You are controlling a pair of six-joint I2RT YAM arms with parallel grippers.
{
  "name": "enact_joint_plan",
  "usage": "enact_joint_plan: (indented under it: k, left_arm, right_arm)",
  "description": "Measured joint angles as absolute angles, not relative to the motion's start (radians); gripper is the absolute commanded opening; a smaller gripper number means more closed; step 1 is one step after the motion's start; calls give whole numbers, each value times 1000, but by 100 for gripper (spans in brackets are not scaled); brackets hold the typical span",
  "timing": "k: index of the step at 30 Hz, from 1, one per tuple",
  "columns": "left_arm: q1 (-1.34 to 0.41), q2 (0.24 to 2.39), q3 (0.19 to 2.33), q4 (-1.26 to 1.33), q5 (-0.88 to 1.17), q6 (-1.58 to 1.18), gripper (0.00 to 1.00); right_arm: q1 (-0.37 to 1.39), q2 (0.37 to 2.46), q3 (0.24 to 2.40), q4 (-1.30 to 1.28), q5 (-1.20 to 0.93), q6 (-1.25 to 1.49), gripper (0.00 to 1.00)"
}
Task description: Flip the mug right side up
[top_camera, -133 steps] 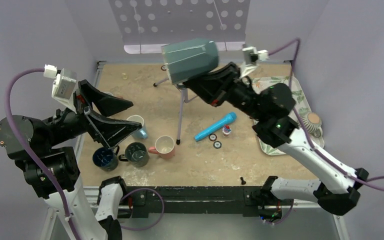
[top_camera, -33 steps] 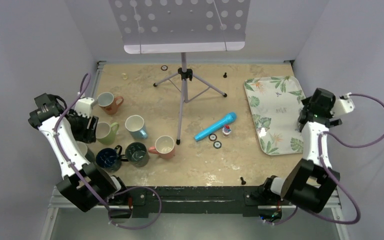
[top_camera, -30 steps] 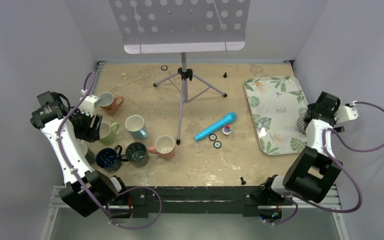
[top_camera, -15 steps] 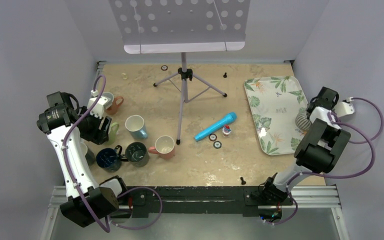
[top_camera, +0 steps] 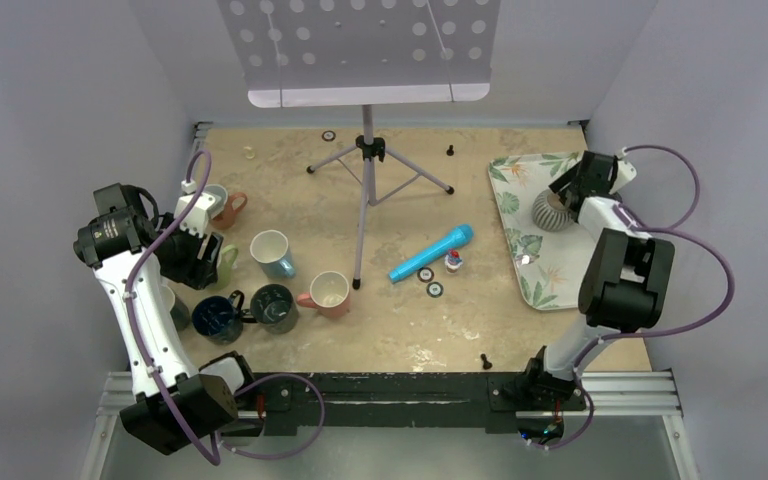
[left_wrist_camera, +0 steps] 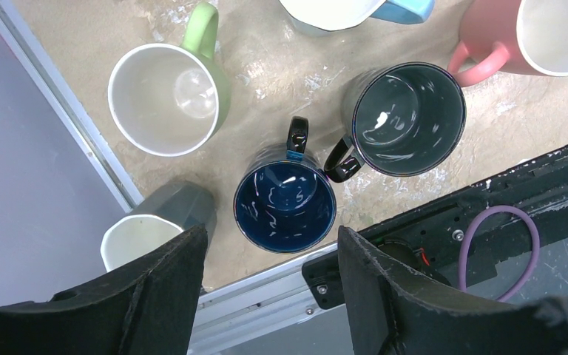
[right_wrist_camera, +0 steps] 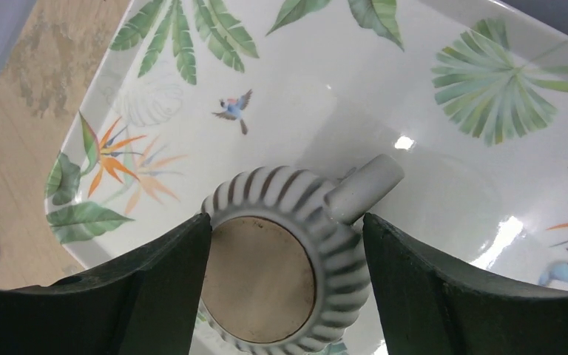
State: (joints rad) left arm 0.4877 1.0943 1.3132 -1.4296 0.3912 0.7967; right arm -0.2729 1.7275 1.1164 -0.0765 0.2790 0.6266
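The mug (right_wrist_camera: pixel 266 277) is ribbed in grey and white and hangs upside down, its brown base facing my right wrist camera and its handle sticking out to the upper right. My right gripper (right_wrist_camera: pixel 287 222) is open around the mug, one finger on each side of its body, just over the leaf-patterned tray (right_wrist_camera: pixel 384 89). From the top view the mug (top_camera: pixel 550 210) is over the tray's (top_camera: pixel 560 270) far left part, with the right gripper (top_camera: pixel 572 192) beside it. My left gripper (left_wrist_camera: pixel 270 244) stands open over the mugs at the left, holding nothing.
Several upright mugs stand at the left: green (left_wrist_camera: pixel 166 100), dark blue (left_wrist_camera: pixel 285 203), dark grey (left_wrist_camera: pixel 407 118), pink (left_wrist_camera: pixel 540 37) and a faceted grey one (left_wrist_camera: pixel 148 233) at the table edge. A music stand (top_camera: pixel 365 190) and a blue microphone (top_camera: pixel 432 252) occupy the middle.
My right arm has swung from the tray's right edge to its far left part, taking the upside-down mug along. The left arm has moved a long way down toward the mugs, then held still.
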Motion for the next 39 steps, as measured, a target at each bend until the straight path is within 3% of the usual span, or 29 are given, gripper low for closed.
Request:
enact_joint_plan:
  k: [3,8,17,23,34,35,37,39]
  left_arm:
    - [488,1093,1313,-1430,391,797,69]
    - [488,1093,1313,-1429,391,796,69]
    - [488,1045,1299,-1427,395,796,69]
    - [488,1026,1282,-1413,416,797,69]
    - [488,1014,1251,-1380,417,806,69]
    - [488,1014,1249,-1377,417,806,69]
    - [488,1014,1246,-1374,417,807,69]
    - [488,1014,1246,-1373,417,807,69]
  right_arm:
    - [-275,1718,1133,-125,273,606,90]
    - [-308,1717,1207,-217,270,608,94]
    - [-374,1750,1251,-276,244,726,93]
    - [-382,1860,1262,-277,185,820,85]
    - [-385,1944,1313,-288,125,858,30]
    - [-385,1943,1312,-284,119,858,23]
    - [-384,1937,1311,-277,110,838,0]
    - [-385,1914,1302,-273,105,817,0]
